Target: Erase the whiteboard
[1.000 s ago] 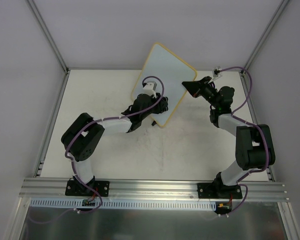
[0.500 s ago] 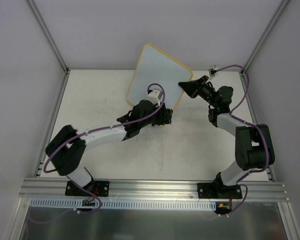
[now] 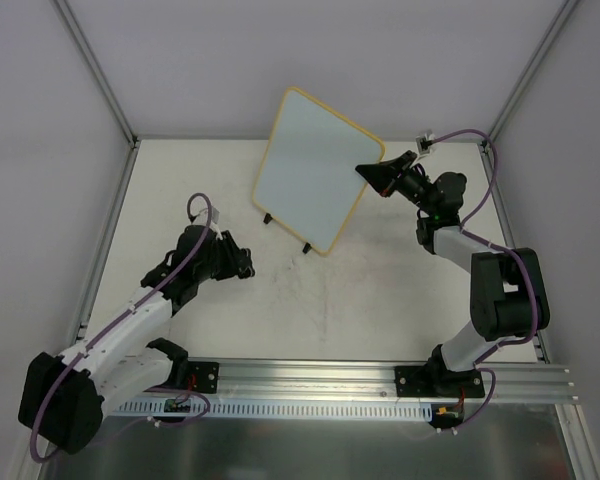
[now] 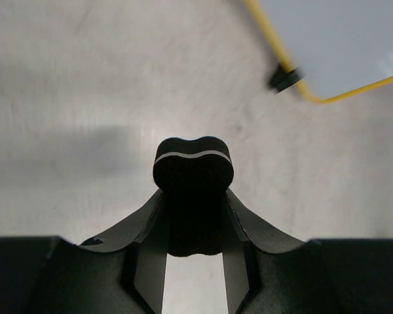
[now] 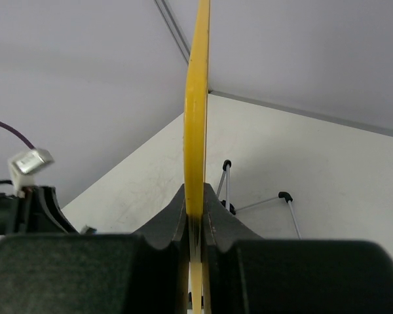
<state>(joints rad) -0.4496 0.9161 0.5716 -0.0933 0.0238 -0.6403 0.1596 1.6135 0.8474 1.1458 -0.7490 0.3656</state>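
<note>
The whiteboard [image 3: 310,170] has a white face and a thin yellow frame. It stands tilted on two small black feet [image 3: 307,249] at the back middle of the table, and no marks show on its face. My right gripper [image 3: 367,172] is shut on the board's right edge. The right wrist view shows the yellow frame [image 5: 198,98] edge-on, clamped in that gripper [image 5: 196,196]. My left gripper [image 3: 242,266] hovers over the table, left and forward of the board and apart from it. It [image 4: 194,196] is shut on a small black eraser block [image 4: 193,176]. The board's corner [image 4: 354,39] lies far right.
The table top [image 3: 380,290] is off-white and scuffed, with grey walls on three sides and metal rails at its edges. Thin wire legs with black tips [image 5: 285,196] stand behind the board. An aluminium rail [image 3: 310,375] with the arm bases runs along the near edge.
My left arm has drawn back from the board's face to the front left, still holding the black block. The board has turned slightly in the right gripper, and its whole face now shows.
</note>
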